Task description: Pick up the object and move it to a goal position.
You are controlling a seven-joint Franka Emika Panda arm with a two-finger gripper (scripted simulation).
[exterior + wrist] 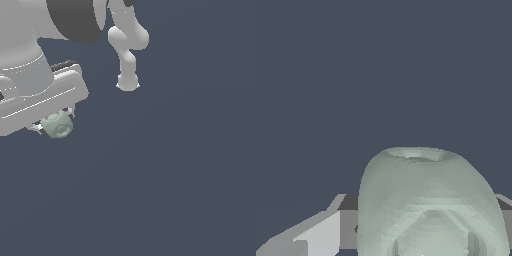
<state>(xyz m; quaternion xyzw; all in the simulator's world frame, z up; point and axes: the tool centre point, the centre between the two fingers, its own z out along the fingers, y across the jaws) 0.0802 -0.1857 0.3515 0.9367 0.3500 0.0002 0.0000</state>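
One object (58, 124) sits clamped between the two fingers (71, 111) of the arm.

Flat, even simulator lighting, with no shadows cast on the ground in either view.

The dark slate-blue background (190, 175) is uniform, without gradient, glare or texture. The white robot arm (127, 47) shows soft shading only: paler on its upper faces, greyer below, suggesting light from above. The small pale grey-green bumpy lump (57, 124) appears muted and matte, with faint darker rings in its dents. In the wrist view the same lump (428, 200) fills the lower middle and right of the frame close up, its surface faceted into visible polygons and slightly translucent-looking. Edges are jagged rather than blurred; nothing bends at the borders.
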